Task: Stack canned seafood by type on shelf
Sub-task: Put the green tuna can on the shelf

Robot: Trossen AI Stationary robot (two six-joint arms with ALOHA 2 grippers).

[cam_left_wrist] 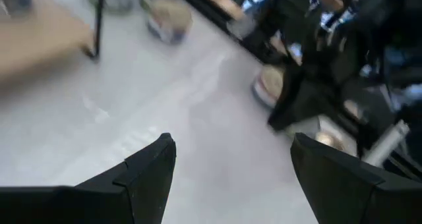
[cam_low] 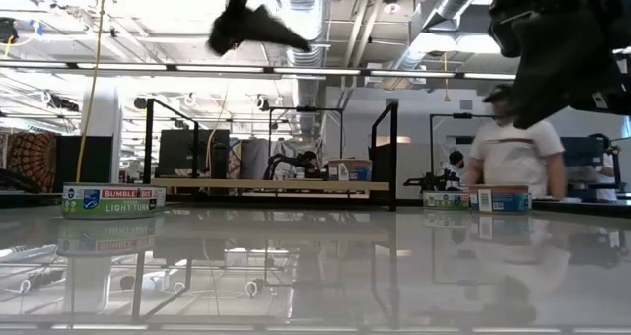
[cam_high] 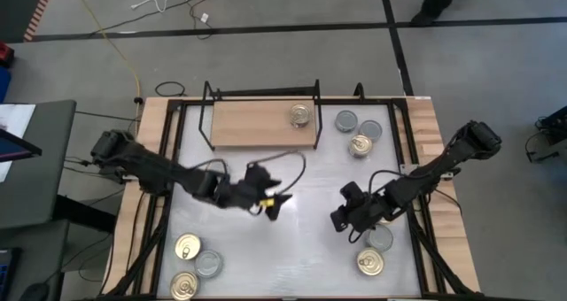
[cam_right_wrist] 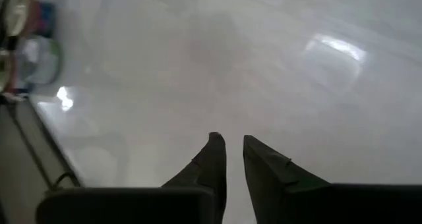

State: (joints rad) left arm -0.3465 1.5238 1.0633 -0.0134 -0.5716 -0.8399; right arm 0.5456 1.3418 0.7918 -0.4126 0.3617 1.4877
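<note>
I hold the left gripper (cam_high: 276,204) wide open and empty, the right gripper (cam_high: 340,219) nearly closed and empty. I should centre over a can (cam_high: 371,263) before descending.

The glossy white tabletop (cam_high: 292,248) has pale wooden side strips and stands on a grey concrete floor (cam_high: 266,62) crossed by dark seam lines — a yellow cable (cam_high: 127,57) and a white one trail over it. A dark desk (cam_high: 40,159) sits just beside the tabletop. Seen level across the tabletop, the room is an open workshop: exposed silver ducts (cam_low: 449,5) and long strip lights (cam_low: 325,71) overhead, benches behind, and a person in a white shirt (cam_low: 515,153) standing beyond the far edge.
</note>
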